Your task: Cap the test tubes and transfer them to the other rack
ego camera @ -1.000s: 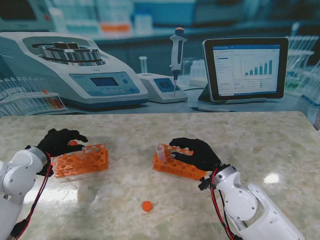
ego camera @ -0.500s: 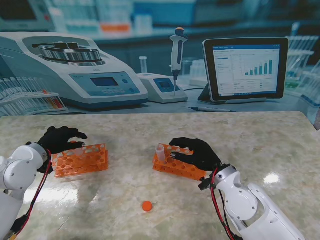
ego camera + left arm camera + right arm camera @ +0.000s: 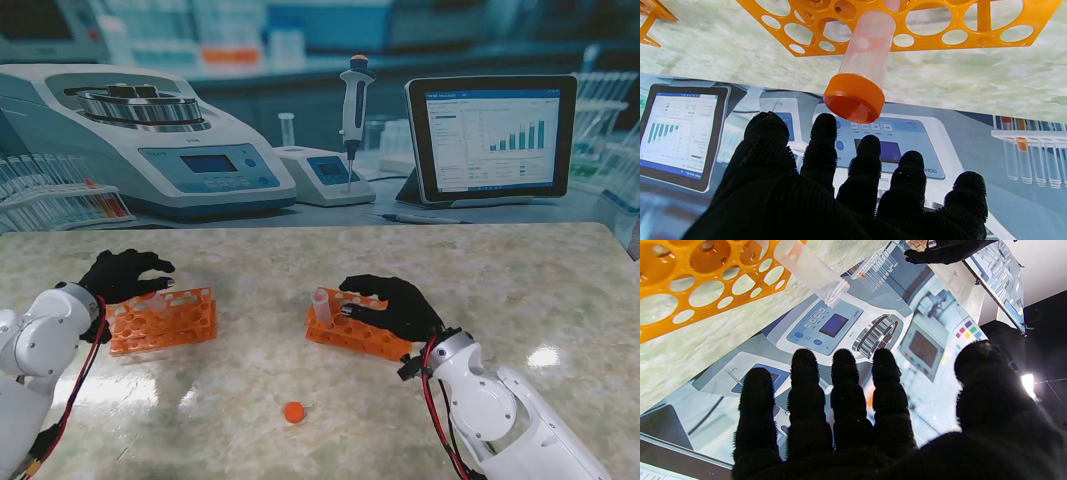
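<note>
Standing capped tube just beyond left hand fingertips.

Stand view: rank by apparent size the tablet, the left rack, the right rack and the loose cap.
1. Tablet, largest, though it is part of the backdrop.
2. Left rack and right rack: alike; the right hand covers part of the right one.
3. Loose cap, smallest.

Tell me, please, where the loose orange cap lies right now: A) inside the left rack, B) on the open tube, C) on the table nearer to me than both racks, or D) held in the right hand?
C: the loose orange cap lies on the bare table, nearer to me than the left rack and the right rack, untouched by either hand.
</note>
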Controlling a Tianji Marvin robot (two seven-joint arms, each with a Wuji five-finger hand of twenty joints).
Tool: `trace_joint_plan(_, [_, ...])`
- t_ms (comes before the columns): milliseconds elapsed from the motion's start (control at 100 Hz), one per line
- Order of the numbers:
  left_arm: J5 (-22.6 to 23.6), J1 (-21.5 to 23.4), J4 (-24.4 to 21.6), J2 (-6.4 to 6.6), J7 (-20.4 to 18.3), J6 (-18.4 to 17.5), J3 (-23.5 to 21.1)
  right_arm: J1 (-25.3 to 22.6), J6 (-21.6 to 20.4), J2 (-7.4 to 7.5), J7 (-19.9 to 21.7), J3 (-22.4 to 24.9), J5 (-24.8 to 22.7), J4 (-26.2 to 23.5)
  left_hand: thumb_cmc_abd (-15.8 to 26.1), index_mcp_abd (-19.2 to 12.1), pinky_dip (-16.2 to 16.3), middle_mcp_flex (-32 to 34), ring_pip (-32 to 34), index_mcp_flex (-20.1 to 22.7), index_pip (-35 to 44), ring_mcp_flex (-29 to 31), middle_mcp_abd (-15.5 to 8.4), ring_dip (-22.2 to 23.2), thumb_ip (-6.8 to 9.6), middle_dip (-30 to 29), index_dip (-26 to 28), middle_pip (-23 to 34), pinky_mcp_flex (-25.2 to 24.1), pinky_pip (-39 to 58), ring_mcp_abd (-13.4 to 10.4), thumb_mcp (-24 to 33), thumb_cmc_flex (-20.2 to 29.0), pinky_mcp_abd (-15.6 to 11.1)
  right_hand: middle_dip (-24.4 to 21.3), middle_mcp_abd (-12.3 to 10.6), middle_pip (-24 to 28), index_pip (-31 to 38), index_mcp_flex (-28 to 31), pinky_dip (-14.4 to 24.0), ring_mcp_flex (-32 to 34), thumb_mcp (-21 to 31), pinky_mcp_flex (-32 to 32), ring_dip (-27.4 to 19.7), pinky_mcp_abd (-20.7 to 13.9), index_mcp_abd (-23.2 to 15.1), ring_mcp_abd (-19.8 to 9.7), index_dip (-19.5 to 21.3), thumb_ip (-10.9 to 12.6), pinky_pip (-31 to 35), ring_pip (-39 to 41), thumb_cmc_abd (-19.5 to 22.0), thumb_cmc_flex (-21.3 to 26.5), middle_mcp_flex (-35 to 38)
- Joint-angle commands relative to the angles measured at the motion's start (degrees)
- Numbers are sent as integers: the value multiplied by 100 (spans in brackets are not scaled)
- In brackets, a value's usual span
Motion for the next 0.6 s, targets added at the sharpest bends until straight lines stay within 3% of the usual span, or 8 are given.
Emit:
trace_joint_plan(0, [-19, 53, -125, -11, 0, -56, -22, -34, 3, -6, 24, -11, 16, -31, 208, 66, -68, -175, -44, -21, -150, -160, -39, -8, -33, -67, -30, -85, -123, -352, -104, -69, -60, -95, -4, -50, 36, 53, -73, -68, -128, -117, -69, -70, 49, -6, -40, 27, 153, 28, 13, 317, -2, -56])
trace_joint_plan(590, [-630, 388, -977, -74, 51, -476, 55, -147, 6, 5, -2, 112, -93, -131, 226, 130, 79, 89, 34, 135, -112, 177, -33, 77, -23, 22, 58, -10, 66, -242, -23, -60, -15, -21, -7, -38, 32, 51, -72, -76, -142, -114, -101, -75, 48, -12, -43, 28, 152, 3, 4, 298, 23, -57])
